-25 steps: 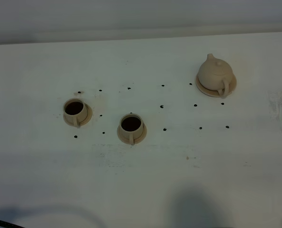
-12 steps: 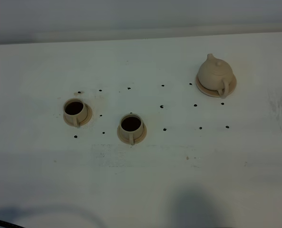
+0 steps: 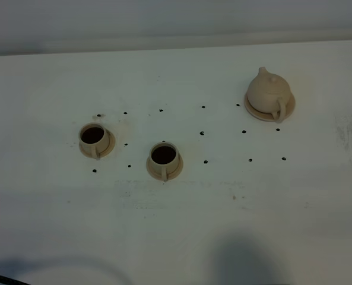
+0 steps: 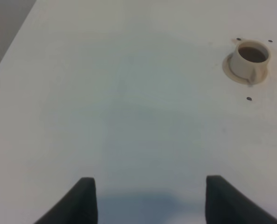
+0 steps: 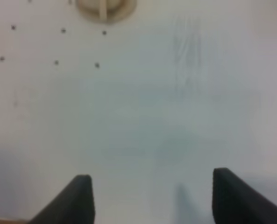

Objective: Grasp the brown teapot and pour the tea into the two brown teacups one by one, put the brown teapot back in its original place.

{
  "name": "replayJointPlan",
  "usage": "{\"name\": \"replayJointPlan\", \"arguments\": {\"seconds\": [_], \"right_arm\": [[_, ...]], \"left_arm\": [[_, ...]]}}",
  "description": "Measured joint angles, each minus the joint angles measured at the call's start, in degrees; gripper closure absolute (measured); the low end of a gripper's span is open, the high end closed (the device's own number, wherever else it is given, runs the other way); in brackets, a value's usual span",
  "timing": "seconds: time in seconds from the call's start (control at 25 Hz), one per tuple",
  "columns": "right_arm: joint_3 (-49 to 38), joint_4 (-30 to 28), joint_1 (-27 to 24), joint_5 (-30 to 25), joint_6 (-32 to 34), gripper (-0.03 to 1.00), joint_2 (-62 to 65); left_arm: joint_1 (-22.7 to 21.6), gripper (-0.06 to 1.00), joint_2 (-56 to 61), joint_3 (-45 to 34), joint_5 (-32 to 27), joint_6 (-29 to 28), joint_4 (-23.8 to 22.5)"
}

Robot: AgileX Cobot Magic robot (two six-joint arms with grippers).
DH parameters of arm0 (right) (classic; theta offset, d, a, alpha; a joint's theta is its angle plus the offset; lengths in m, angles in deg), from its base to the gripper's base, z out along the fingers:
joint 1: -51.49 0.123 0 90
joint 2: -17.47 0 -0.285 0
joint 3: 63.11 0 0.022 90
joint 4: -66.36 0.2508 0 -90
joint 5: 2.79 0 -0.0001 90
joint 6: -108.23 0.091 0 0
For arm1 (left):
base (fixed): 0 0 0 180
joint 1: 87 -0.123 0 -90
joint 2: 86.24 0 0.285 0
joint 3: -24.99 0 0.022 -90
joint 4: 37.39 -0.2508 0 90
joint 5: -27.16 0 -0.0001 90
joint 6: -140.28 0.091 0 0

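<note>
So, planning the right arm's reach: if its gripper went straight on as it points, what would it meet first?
Probably bare table for most of the way; the right gripper stands open, and the teapot lies ahead, slightly off its midline.

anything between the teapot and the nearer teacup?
No objects. The exterior high view shows only bare white table with small dark dots between the teapot and the nearer teacup.

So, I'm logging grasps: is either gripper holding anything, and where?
Nothing held: left gripper and right gripper are open; teapot sits untouched.

text: none legible | labels: none | brands: none | numbers: none
</note>
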Motion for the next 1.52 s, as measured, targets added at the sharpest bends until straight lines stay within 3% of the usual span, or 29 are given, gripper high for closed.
{"name": "replayJointPlan", "arguments": {"seconds": [0.24, 1.52], "right_arm": [[0.01, 0.00, 0.00, 0.18, 0.00, 0.44, 5.13], [0.01, -0.46, -0.30, 0.27, 2.55, 0.44, 5.32]], "left_arm": [[0.00, 0.46, 0.00, 0.00, 0.00, 0.00, 0.00], [0.00, 0.46, 0.00, 0.00, 0.00, 0.00, 0.00]]}}
